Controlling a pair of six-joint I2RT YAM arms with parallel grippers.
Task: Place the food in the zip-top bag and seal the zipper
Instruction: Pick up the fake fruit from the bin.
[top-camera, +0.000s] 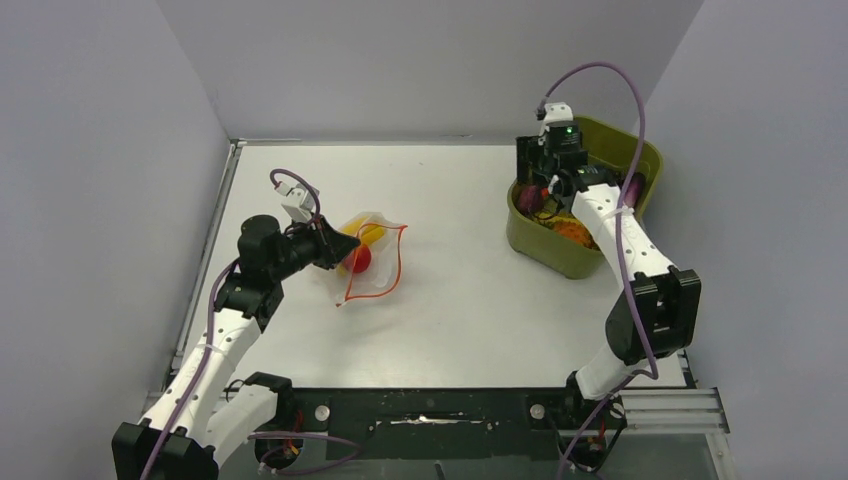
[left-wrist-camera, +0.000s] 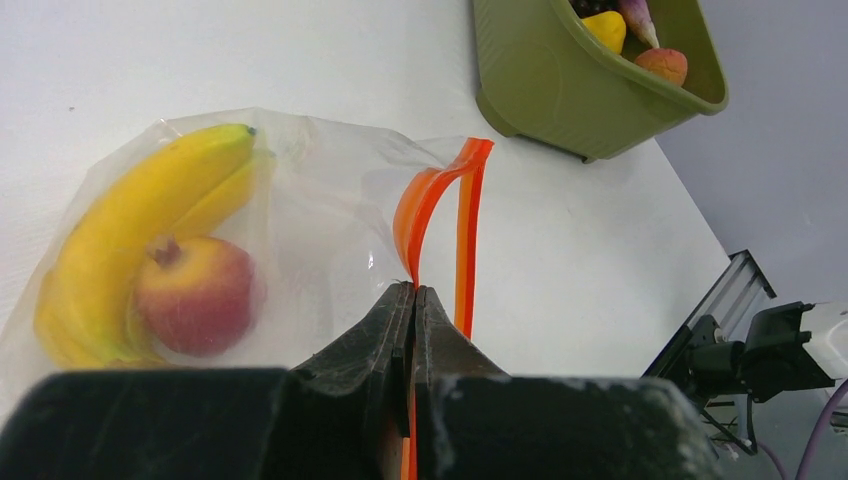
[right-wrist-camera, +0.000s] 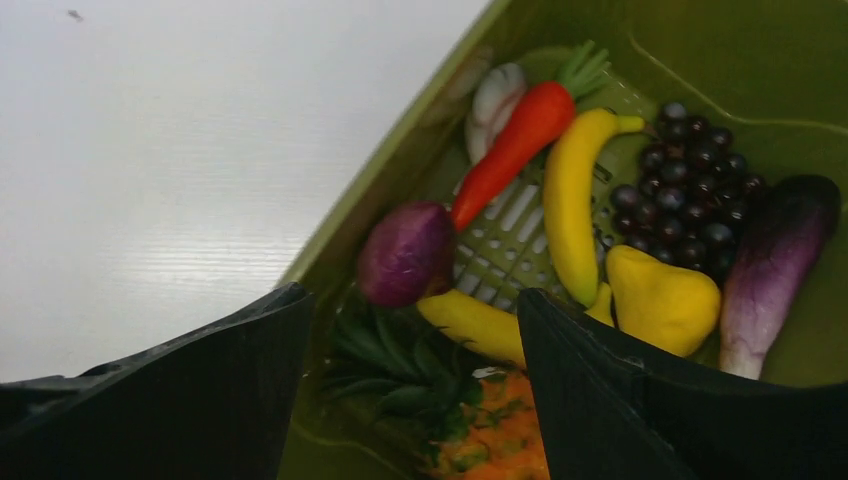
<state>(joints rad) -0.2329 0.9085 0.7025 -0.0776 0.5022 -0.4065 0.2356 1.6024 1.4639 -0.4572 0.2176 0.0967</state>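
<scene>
The clear zip-top bag (top-camera: 372, 262) lies left of the table's middle, its mouth facing right. Inside it are yellow bananas (left-wrist-camera: 130, 215) and a red round fruit (left-wrist-camera: 195, 295). My left gripper (left-wrist-camera: 413, 292) is shut on the bag's orange-red zipper (left-wrist-camera: 430, 195), pinching one strip so the mouth gapes. My right gripper (right-wrist-camera: 410, 295) hangs open over the olive-green bin (right-wrist-camera: 420, 150), nothing between its fingers. Under it lie a purple onion (right-wrist-camera: 405, 255), a leafy orange piece (right-wrist-camera: 490, 440), a banana (right-wrist-camera: 570, 200), a red-orange carrot (right-wrist-camera: 510, 145), dark grapes (right-wrist-camera: 690, 190) and an eggplant (right-wrist-camera: 775, 265).
The bin (top-camera: 560, 255) stands at the table's far right, close to the right wall. Grey walls enclose the table on three sides. A black rail with the arm bases runs along the near edge (top-camera: 430, 410).
</scene>
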